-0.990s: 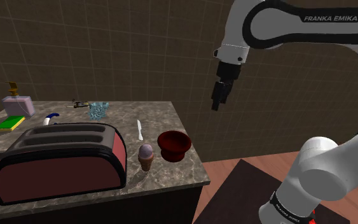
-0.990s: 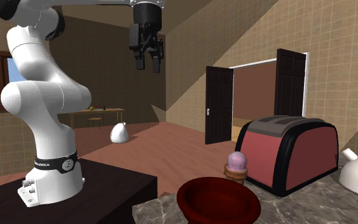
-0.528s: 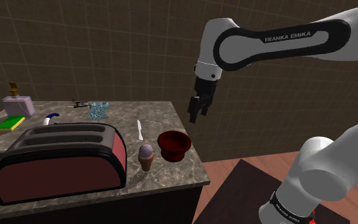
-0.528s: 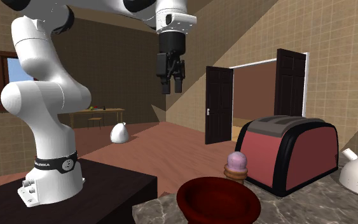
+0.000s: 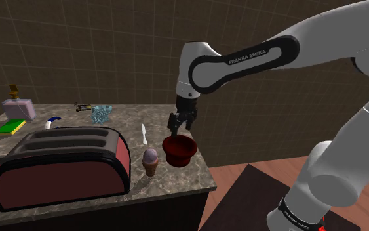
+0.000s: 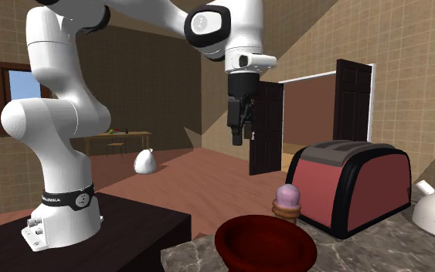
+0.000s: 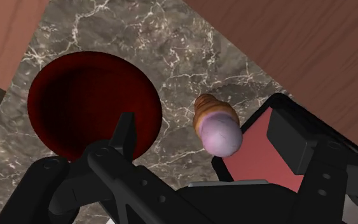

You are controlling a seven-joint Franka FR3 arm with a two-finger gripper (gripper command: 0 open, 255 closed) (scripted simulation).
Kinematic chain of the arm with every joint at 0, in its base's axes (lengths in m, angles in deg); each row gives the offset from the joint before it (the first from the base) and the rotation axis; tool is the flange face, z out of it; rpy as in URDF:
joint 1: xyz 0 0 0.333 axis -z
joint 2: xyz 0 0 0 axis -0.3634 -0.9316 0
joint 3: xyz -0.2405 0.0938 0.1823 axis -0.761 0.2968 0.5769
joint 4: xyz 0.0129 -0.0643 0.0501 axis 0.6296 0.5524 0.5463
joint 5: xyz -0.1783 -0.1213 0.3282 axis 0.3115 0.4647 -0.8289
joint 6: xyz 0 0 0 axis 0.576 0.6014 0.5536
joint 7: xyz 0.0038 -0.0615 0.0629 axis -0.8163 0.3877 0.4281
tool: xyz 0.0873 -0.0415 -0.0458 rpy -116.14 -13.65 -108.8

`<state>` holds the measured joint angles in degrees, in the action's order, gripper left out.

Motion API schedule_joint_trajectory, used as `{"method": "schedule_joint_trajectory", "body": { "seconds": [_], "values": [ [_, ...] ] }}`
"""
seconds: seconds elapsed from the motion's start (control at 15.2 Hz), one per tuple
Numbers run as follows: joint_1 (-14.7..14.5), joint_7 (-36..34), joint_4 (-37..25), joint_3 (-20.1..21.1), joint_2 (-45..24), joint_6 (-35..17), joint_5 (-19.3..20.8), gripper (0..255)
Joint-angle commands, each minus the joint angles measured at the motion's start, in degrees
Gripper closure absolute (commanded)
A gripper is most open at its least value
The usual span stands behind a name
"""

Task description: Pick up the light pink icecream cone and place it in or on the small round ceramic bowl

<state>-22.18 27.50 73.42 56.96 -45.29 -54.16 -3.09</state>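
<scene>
Probably the icecream cone [image 5: 150, 161] is light and rather fragile; its rounded pale pink scoop may slip, so the brown cone part below seems the better hold. It stands upright at lower middle of the shoulder view, between toaster [image 5: 61, 164] and dark red bowl [image 5: 179, 155]. The gripper [image 5: 178, 126] hangs above the bowl, fingers apart, empty

The arm [image 5: 337, 29] is built of smooth, rounded white shells with dark grey and black joints between them. A black band [image 5: 245, 56] set into one long white segment carries the words FRANKA EMIKA in white capitals. Low on the white column sits a black ring [image 6: 67, 199] with small white lettering, and the shoulder view shows a spot of red just under it. The gripper [image 6: 238, 140] is black all over, boxy, with two slim fingers.
</scene>
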Motion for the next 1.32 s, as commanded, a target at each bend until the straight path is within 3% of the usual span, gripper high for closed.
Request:
{"method": "schedule_joint_trajectory", "body": {
  "seconds": [0.0,0.66,1.25],
  "values": [
    [-0.1,-2.0,-1.8,0.8,-4.3,-2.6,0.7,0],
    [-3.0,-11.7,-16.0,1.5,-26.6,-10.5,6.9,0],
    [-3.8,-12.5,-14.9,1.1,-30.6,-15.4,8.1,0]
  ]
}}
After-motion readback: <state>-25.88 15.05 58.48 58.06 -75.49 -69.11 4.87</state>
